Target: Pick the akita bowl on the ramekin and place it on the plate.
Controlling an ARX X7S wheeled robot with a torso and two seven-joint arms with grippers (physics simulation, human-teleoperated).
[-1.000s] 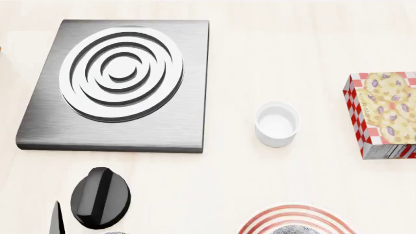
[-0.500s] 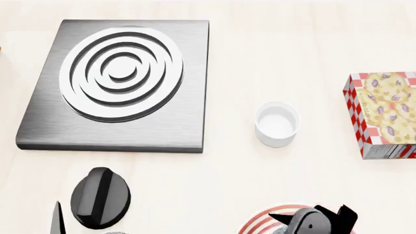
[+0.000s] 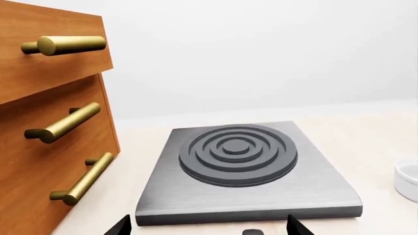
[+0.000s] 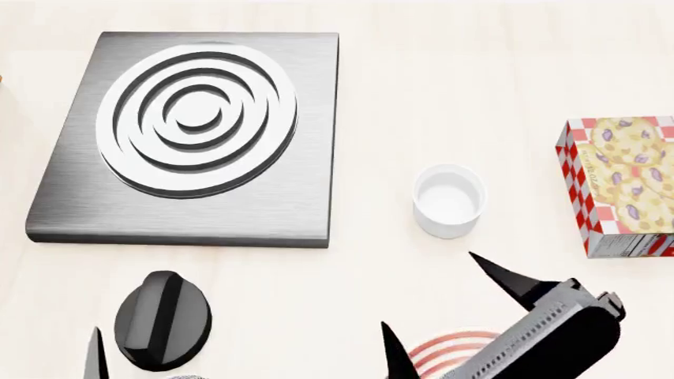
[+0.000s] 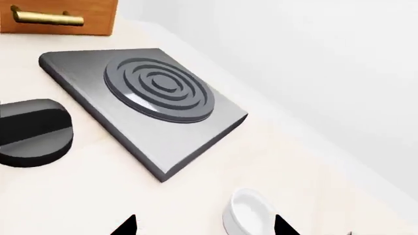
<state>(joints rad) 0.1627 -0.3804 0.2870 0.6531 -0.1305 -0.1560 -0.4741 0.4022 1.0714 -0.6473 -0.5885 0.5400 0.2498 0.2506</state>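
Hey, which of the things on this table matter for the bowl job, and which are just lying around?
Part of the job:
- ramekin, empty now
- plate, mostly hidden under the arm
- right end effector, jaws spread, holding nothing

Just lying about:
- stove burner plate
- black knob
- checkered food box
- wooden drawers

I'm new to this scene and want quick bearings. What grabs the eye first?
The steel burner slab with white rings fills the head view's upper left. At lower right the right gripper, jaws spread, hangs over the red-ringed plate, just short of the empty white cup. A checkered food box sits at the right edge.
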